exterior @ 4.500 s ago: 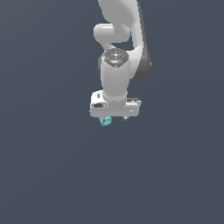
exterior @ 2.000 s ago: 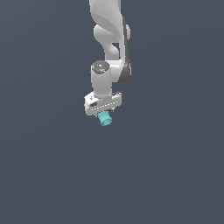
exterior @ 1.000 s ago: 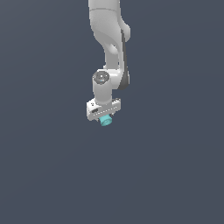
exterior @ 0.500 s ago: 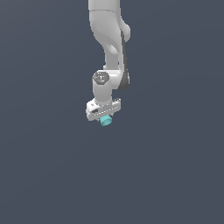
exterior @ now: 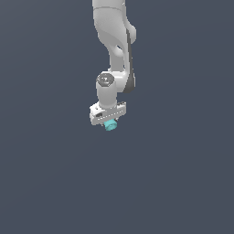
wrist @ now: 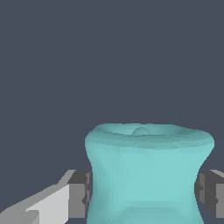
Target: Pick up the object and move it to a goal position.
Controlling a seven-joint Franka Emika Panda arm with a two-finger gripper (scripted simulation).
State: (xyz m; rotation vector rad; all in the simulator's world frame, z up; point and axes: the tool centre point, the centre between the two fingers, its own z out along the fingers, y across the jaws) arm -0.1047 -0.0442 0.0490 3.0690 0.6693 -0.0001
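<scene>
The object is a small teal short cylinder with a hollow end. It hangs just below my white gripper in the exterior view. In the wrist view the teal object fills the space between my two fingers, with a dark grey pad pressed against one side and the other pad against the opposite side. My gripper is shut on the object. The arm reaches down from the top of the exterior view. No goal marker shows in either view.
Only a plain dark blue-grey background surrounds the arm in both views. No other objects, containers or edges show.
The empty arm moved toward the exterior view's left and down to the teal object over the earlier frames; in the last half second it barely moved. The gripper has closed on the object.
</scene>
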